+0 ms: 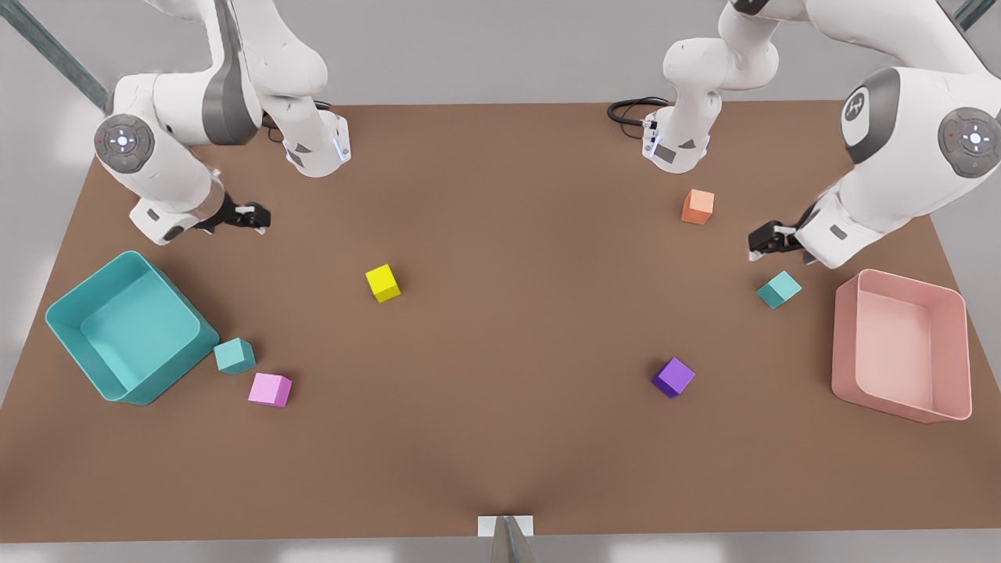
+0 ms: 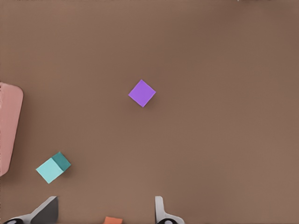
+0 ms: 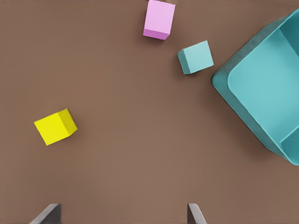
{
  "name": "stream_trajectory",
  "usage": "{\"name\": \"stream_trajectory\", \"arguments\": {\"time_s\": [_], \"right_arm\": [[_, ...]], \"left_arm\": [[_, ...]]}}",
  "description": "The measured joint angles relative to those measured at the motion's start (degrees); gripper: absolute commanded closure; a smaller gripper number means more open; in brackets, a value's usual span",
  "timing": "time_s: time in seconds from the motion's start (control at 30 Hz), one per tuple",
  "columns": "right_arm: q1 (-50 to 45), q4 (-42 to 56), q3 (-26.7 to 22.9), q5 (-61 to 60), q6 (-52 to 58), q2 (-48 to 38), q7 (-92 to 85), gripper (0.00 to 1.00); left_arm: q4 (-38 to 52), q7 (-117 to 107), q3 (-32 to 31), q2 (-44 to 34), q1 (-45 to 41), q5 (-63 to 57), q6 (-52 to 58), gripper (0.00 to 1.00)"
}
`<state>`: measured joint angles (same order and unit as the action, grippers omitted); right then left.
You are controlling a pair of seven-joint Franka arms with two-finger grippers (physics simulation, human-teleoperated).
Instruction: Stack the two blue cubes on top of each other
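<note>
A plain brown tabletop (image 1: 500, 438) spreads across the scene under soft, even light. Pale grey floor (image 1: 485, 55) borders it at twelve o'clock, with dark metal struts (image 1: 55, 55) at eleven and one o'clock.

Scattered on brown table (image 1: 500, 453): yellow cube (image 1: 382, 283), orange cube (image 1: 697, 207), purple cube (image 1: 673, 377), pink cube (image 1: 270, 389); teal bin (image 1: 70, 344) and pink bin (image 1: 950, 352) at opposite ends.
</note>
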<state>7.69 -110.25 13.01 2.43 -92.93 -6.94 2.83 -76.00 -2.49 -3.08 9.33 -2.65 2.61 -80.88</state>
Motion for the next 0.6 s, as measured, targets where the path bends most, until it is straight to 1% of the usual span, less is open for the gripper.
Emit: {"name": "stream_trajectory", "arguments": {"time_s": [0.13, 0.27, 0.3, 0.37, 0.43, 0.6], "right_arm": [[3.08, 0.56, 0.30, 3.65, -7.22, 7.94, -2.52, 0.00], [5.97, -2.62, -0.41, 7.82, -14.53, 12.10, -7.99, 0.00], [6.85, -3.24, -0.63, 8.50, -16.57, 13.60, -9.57, 0.00], [7.36, -3.75, -2.45, 9.67, -20.80, 17.22, -12.62, 0.00], [7.85, -3.83, -4.73, 10.34, -25.19, 20.62, -15.69, 0.00], [7.84, -3.29, -6.07, 11.02, -34.55, 27.38, -22.64, 0.00]], "left_arm": [[0.25, -0.21, -0.11, 0.33, 0.05, -0.30, -0.81, 0.00], [-0.08, -0.29, -0.12, 4.33, -0.04, -0.43, -2.70, 0.00], [-0.04, -0.28, -0.14, 6.79, -0.08, -0.40, -4.02, 0.00], [0.15, -0.30, -0.17, 11.07, -0.46, -0.40, -6.62, 0.00], [0.01, -0.28, -0.18, 12.27, -0.62, -0.35, -8.33, 0.00], [0.40, -0.16, -0.23, 14.05, -0.90, -0.37, -11.09, 0.00]]}}
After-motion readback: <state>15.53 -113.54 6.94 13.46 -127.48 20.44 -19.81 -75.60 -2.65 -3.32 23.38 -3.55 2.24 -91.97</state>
